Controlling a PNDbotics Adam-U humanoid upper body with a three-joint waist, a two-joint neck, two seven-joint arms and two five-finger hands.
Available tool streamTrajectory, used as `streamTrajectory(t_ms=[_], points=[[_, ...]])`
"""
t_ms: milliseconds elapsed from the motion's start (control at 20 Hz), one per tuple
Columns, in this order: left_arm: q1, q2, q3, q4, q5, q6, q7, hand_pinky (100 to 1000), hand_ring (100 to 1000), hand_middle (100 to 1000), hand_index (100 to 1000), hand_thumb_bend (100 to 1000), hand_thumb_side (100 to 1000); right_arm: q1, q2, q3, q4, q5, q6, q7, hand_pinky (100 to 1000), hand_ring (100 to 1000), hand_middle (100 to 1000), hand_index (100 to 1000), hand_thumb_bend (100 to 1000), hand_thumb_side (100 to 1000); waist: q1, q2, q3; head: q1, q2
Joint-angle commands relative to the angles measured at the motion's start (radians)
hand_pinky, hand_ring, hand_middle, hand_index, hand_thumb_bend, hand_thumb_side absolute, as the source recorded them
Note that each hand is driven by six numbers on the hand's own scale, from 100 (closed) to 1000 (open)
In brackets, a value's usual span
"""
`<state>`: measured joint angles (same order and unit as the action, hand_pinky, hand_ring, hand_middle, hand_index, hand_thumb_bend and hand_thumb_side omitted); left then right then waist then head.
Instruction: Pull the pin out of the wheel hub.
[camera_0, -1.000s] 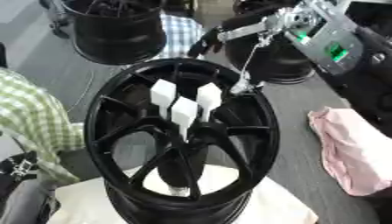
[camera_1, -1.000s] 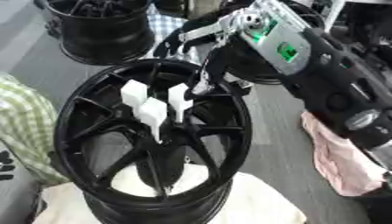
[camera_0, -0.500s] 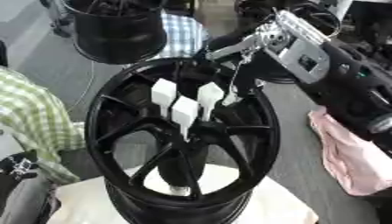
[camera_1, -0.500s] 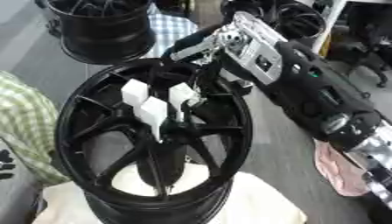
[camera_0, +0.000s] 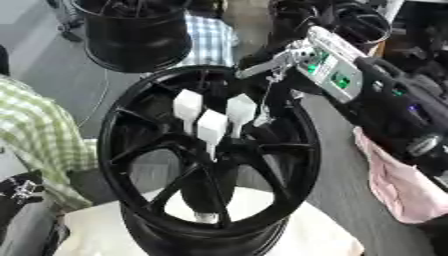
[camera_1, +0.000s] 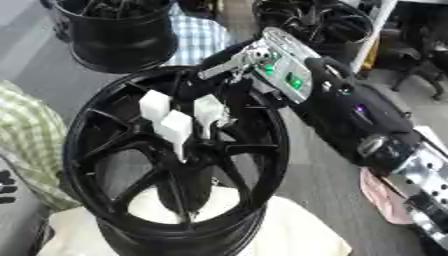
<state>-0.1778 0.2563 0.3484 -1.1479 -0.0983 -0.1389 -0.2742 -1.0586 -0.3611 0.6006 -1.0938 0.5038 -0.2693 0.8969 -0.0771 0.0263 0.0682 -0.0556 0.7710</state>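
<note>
A black wheel hub (camera_0: 114, 125) lies flat on a white pad (camera_0: 319, 235). Three white pins with cube-shaped heads stand close together in its middle: a left one (camera_0: 187, 105), a front one (camera_0: 211, 128) and a right one (camera_0: 241, 109). My right hand (camera_0: 273, 92) reaches in from the upper right, over the far right of the rim, right beside the right pin. Its dark fingers blend into the black spokes, so a grasp cannot be made out. A black-and-silver part at the lower left edge looks like my left hand (camera_0: 17, 192), idle and away from the hub.
Other black wheels stand at the back left (camera_0: 136, 30) and back right (camera_1: 315, 25). A pink cloth (camera_0: 398, 185) lies to the right of the hub. A person's plaid sleeve (camera_0: 35, 135) sits close to the hub's left side.
My right arm has lowered, bringing the hand down beside the right pin. The hub and pins have stayed put.
</note>
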Motion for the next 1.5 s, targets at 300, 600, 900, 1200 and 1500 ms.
streamTrajectory(t_ms=[300,600,900,1200,1500], points=[[-0.016,0.018,-0.004,-0.021,0.000,-0.002,-0.004,675,708,647,750,349,576,-0.014,0.000,-0.040,0.045,0.029,-0.026,0.010,883,904,758,855,385,310,0.008,-0.005,0.000,-0.003,-0.005],[-0.016,0.018,-0.003,-0.021,0.000,-0.002,-0.004,675,708,647,750,348,576,-0.014,0.004,-0.052,0.050,0.031,-0.024,0.010,867,871,681,770,347,317,0.008,-0.005,0.000,-0.004,-0.007],[-0.016,0.018,-0.003,-0.022,-0.001,-0.002,-0.004,675,708,647,750,346,577,-0.017,0.003,-0.066,0.033,0.017,-0.010,0.010,844,827,569,669,300,341,0.008,-0.005,0.000,-0.003,-0.005],[-0.015,0.018,-0.003,-0.023,-0.003,-0.002,-0.004,675,709,647,751,349,577,-0.021,0.000,-0.081,0.004,-0.004,0.011,0.010,822,776,478,567,230,339,0.008,-0.006,-0.002,-0.003,-0.004],[-0.009,0.020,-0.001,-0.021,-0.004,-0.001,-0.004,676,709,648,751,350,577,-0.031,-0.035,-0.096,-0.051,-0.056,0.039,-0.003,814,757,450,533,205,336,0.006,-0.010,-0.011,0.002,-0.001]])
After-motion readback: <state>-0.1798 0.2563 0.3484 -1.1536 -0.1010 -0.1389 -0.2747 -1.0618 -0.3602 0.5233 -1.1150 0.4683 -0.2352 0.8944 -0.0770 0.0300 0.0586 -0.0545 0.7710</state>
